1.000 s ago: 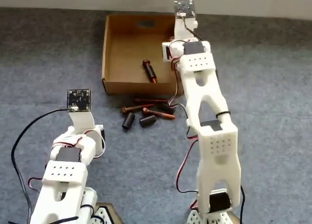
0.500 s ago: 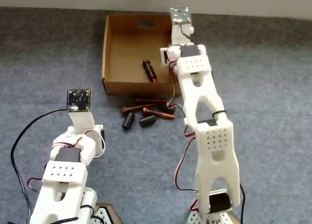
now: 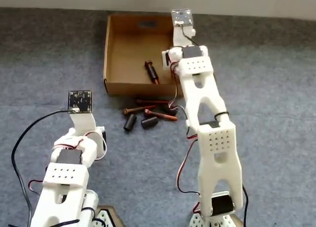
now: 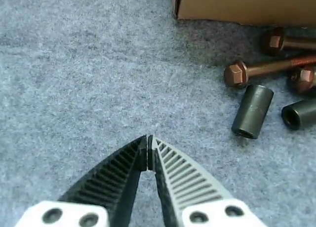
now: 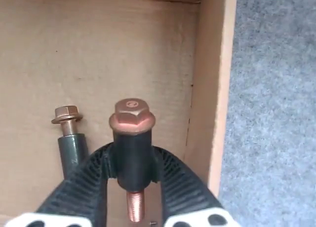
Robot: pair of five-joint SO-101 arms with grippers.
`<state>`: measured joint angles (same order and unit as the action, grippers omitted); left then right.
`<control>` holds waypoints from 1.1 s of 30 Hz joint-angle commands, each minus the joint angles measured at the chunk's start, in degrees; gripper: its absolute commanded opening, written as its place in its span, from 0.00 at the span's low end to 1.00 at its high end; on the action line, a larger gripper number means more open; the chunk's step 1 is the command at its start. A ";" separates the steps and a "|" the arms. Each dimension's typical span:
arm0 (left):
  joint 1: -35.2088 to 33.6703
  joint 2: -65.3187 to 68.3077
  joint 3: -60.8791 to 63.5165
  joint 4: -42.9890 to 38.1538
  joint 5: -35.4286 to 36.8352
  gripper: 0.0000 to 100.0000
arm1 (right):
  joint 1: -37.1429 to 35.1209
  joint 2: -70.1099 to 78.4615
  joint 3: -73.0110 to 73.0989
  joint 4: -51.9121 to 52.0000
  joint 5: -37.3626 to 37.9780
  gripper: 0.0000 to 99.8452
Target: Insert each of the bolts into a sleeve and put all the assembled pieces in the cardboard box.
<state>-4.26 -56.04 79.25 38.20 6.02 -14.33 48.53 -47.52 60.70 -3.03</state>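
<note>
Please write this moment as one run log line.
right gripper: shut on assembled piece, over cardboard box | left gripper: shut, empty

high view: fixed, above and behind the arms (image 3: 207, 113), facing down the table (image 3: 276, 89) to the far box (image 3: 129, 49).
left wrist view: close over the table (image 4: 74, 64), past left gripper (image 4: 149, 153); shares box (image 4: 237, 5) corner, bolts (image 4: 261, 70) (image 3: 138, 109), sleeves (image 4: 252, 111) (image 3: 130, 122) with high view.
right wrist view: close, into box (image 5: 217, 89) past right gripper (image 5: 132, 158), held piece (image 5: 129, 138); shares lying piece (image 5: 71, 148) (image 3: 151, 72).

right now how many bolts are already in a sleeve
2. One assembled piece lies on the cardboard box floor; the other piece is clamped in the right gripper above it. The arm covers part of the box, so more could hide.
</note>
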 commanded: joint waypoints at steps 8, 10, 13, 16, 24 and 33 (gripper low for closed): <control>-0.13 -0.92 -0.13 -0.97 -0.35 0.04 | 0.92 -0.75 2.42 0.40 -0.53 0.01; -0.13 -0.92 -0.13 -0.97 -0.35 0.04 | 0.92 -0.57 3.47 0.40 -0.53 0.01; -0.13 -0.92 -0.13 -0.97 -0.35 0.04 | 0.84 0.48 4.09 0.31 -0.53 0.01; -0.13 -0.92 -0.13 -0.97 -0.35 0.04 | 0.66 2.68 4.00 0.13 -0.53 0.01; -0.13 -1.01 -0.13 -0.97 -0.35 0.04 | 0.66 3.74 -1.45 1.19 -0.53 0.10; -0.13 -1.01 -0.13 -0.97 -0.35 0.04 | -1.89 3.82 -22.46 10.42 -0.44 0.24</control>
<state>-4.26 -56.04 79.25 38.20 6.02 -15.65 53.63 -60.97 68.88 -3.12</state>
